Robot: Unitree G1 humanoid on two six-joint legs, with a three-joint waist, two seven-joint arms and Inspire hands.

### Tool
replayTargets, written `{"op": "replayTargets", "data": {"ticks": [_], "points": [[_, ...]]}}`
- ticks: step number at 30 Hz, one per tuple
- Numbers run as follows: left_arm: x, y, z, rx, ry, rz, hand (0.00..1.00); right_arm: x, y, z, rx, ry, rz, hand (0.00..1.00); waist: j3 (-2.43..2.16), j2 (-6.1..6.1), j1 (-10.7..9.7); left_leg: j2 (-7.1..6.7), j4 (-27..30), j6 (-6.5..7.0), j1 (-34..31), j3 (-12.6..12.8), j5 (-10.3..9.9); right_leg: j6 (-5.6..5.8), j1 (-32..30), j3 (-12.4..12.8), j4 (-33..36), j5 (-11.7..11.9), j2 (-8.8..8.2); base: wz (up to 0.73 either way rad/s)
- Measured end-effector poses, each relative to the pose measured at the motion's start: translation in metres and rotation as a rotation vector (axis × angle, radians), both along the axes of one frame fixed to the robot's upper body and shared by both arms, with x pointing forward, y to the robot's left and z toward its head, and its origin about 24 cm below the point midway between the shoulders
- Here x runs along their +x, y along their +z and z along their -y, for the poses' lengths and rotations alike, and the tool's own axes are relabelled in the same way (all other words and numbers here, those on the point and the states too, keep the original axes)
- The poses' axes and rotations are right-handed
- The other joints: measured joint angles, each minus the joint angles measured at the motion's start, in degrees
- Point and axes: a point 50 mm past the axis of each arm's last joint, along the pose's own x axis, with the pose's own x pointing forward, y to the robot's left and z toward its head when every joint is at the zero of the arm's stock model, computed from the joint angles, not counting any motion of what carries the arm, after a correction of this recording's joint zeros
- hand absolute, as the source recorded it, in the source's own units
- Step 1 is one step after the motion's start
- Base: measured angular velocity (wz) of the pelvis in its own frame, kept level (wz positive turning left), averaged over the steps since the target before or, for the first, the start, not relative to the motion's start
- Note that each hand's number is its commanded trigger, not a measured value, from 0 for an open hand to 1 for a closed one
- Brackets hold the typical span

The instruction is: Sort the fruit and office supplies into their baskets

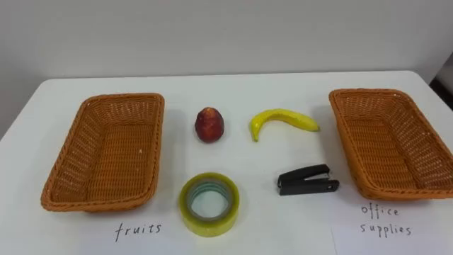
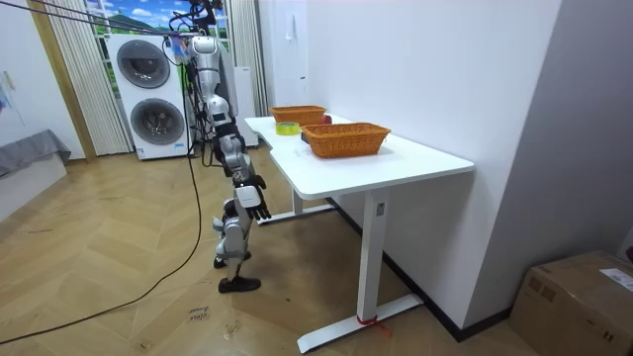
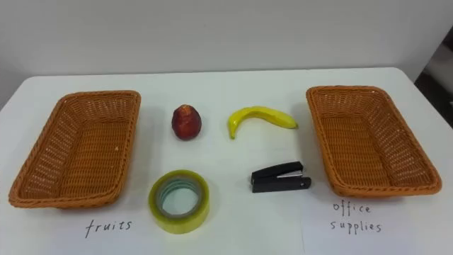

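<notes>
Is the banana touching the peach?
Apart. The left eye view shows bare table between the peach and the banana.

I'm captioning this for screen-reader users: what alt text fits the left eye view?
On a white table, a red round fruit, a yellow banana, a yellowish roll of clear tape and a black stapler lie between two empty brown wicker baskets, the left basket and the right basket. A handwritten label lies before each.

handwritten "fruits" (image 1: 139, 229) on the table (image 1: 241, 92) before the left basket (image 1: 106, 156), "office supplies" (image 1: 384, 220) before the right basket (image 1: 393, 142)
</notes>
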Motion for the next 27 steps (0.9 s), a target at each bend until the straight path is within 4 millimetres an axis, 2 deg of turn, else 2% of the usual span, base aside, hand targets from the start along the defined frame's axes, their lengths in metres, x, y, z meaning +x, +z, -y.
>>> {"op": "replayTargets", "data": {"ticks": [14, 18, 22, 27], "points": [[0.003, 0.001, -0.002, 0.029, 0.001, 0.011, 0.00, 0.000, 0.000, 0.000, -0.004, -0.006, -0.010, 0.00, 0.01, 0.00, 0.35, -0.04, 0.14, 0.00, 0.50, -0.78, 0.00, -0.07, 0.77, -0.45, -0.09, -0.05, -0.01, 0.02], [0.003, 0.001, -0.003, 0.034, 0.011, 0.012, 0.00, -0.004, 0.000, 0.000, -0.002, -0.083, -0.017, 0.00, 0.01, 0.00, 0.64, 0.00, -0.38, 0.00, 0.49, -0.77, -0.01, -0.11, 0.51, -0.18, 0.00, -0.12, 0.10, 0.00], [0.001, 0.001, -0.005, 0.060, 0.040, 0.015, 0.00, -0.018, 0.000, 0.003, -0.033, -0.214, -0.049, 0.00, -0.05, 0.00, 0.59, -0.04, -0.37, 0.00, 0.31, -0.69, -0.01, -0.11, 0.45, -0.31, 0.05, -0.11, 0.08, 0.01], [-0.001, 0.003, -0.010, 0.077, 0.092, 0.021, 0.00, -0.040, 0.002, 0.012, -0.075, -0.433, -0.101, 0.00, -0.12, -0.08, -1.29, -0.10, -0.33, 0.00, 0.56, -0.89, -0.01, -0.11, 0.82, -0.29, -0.15, -0.14, 0.03, 0.00]]}}
